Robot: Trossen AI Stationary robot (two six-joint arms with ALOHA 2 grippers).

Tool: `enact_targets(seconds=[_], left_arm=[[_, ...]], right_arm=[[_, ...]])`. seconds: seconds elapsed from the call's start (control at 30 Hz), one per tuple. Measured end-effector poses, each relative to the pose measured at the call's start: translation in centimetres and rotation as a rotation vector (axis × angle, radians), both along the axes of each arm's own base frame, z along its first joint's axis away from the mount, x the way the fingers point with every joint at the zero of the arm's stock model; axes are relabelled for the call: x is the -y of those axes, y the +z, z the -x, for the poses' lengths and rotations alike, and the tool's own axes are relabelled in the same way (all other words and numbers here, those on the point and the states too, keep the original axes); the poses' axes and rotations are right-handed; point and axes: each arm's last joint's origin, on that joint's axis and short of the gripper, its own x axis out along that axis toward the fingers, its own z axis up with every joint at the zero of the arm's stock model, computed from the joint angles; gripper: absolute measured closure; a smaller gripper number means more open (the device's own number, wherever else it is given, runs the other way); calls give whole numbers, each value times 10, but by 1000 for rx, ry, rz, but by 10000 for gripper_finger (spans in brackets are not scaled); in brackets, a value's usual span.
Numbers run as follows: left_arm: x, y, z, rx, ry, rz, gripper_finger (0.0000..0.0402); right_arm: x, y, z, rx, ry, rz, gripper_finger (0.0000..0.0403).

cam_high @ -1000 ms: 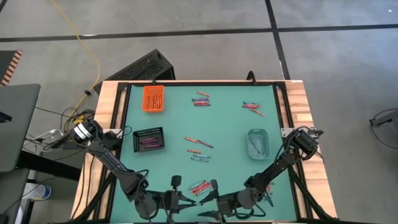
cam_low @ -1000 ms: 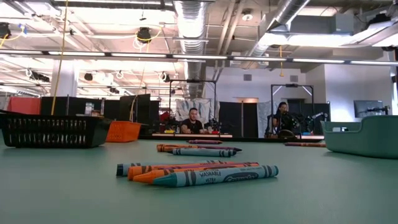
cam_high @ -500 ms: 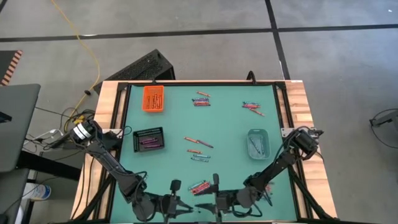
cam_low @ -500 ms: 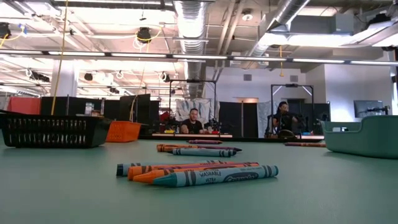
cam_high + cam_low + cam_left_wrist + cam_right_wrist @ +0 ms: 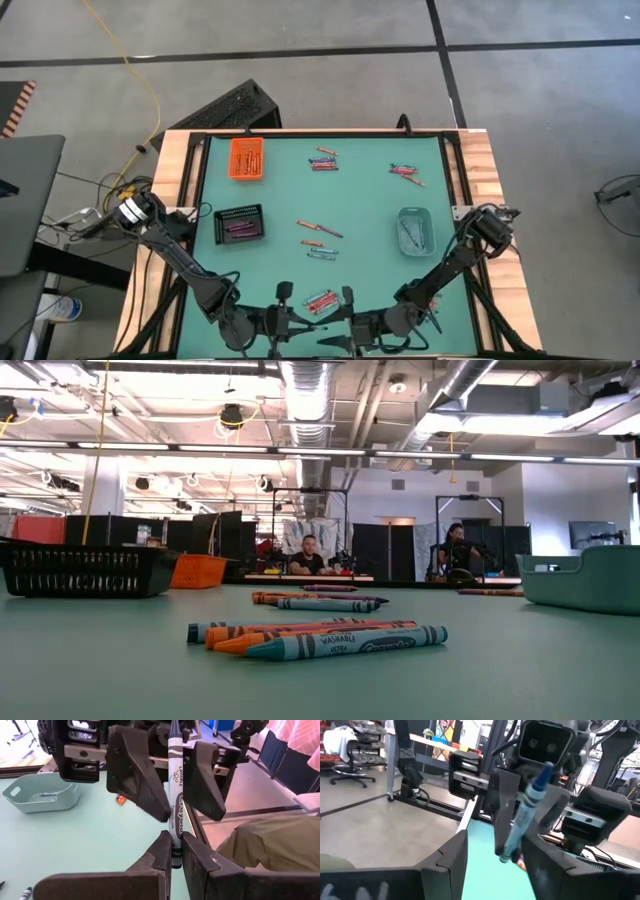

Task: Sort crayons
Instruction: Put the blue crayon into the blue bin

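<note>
Step in hand: a handover of one blue crayon (image 5: 174,805) between the two arms, at the near edge of the green worktop (image 5: 370,210).
Left gripper (image 5: 172,851): jaws pinching the crayon's lower end, holding it upright.
Right gripper (image 5: 492,852): jaws spread wide, standing either side of the crayon's upper half without touching it.
Doing it well: I'd close the right jaws squarely on the paper sleeve, and let the left jaws release only once that grip is firm.
Other crayons: loose clusters across the worktop, one bunch (image 5: 318,637) nearest the low camera.
Trays: orange (image 5: 246,159), black (image 5: 240,224), and grey-blue (image 5: 414,229).
</note>
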Motion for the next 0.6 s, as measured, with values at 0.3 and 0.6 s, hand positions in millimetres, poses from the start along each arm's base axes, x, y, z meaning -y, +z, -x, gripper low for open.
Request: enact_targets(seconds=[0.3, 0.6], left_arm=[[-8, 0, -7, 0, 28, 1, 384], [-9, 0, -8, 4, 36, 2, 379]], right_arm=[[8, 5, -6, 38, -20, -31, 232], [10, 4, -7, 36, -57, -22, 351]])
